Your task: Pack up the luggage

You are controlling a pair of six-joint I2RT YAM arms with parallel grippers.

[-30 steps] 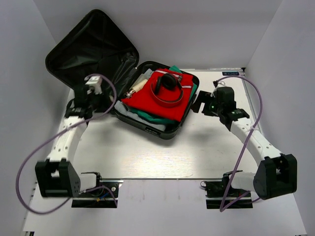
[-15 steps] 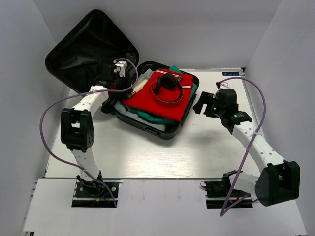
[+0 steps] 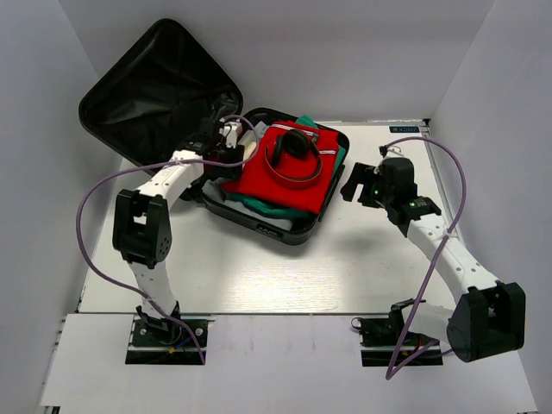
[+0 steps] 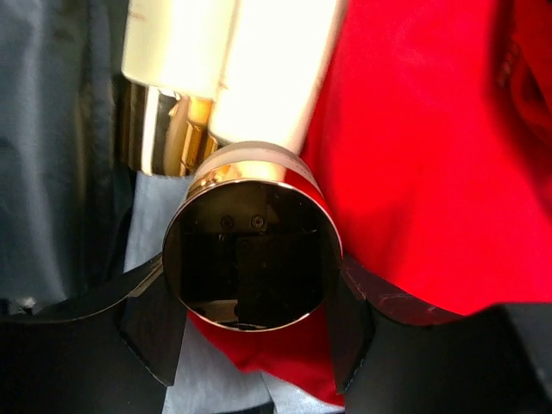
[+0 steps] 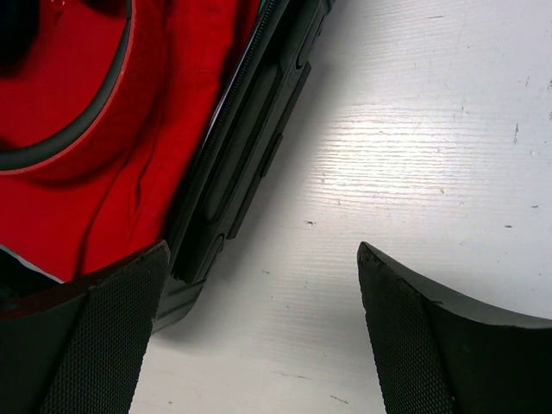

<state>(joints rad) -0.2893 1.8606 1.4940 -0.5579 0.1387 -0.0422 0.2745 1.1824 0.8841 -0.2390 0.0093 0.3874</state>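
Note:
The black luggage (image 3: 285, 231) lies open at the back of the table, its lid (image 3: 147, 86) leaning up at the left. It holds a red garment (image 3: 276, 185) with black-and-red headphones (image 3: 293, 147) on top. My left gripper (image 3: 241, 147) is inside the luggage, at its left side. In the left wrist view its open jaws (image 4: 250, 276) are on both sides of the shiny gold cap of a cream bottle (image 4: 276, 69) lying on the red garment (image 4: 414, 172). My right gripper (image 3: 352, 185) is open and empty over the table beside the luggage's right rim (image 5: 241, 164).
A second cream bottle with a gold band (image 4: 172, 43) lies beside the first one. Green and grey cloth (image 3: 259, 205) lies under the red garment. White walls close in the table (image 3: 259, 267) at left, right and back. Purple cables loop from both arms.
My left arm has swung from outside the luggage's left side in over its edge, and its gripper now sits at the cream bottle. My right gripper has shifted only slightly.

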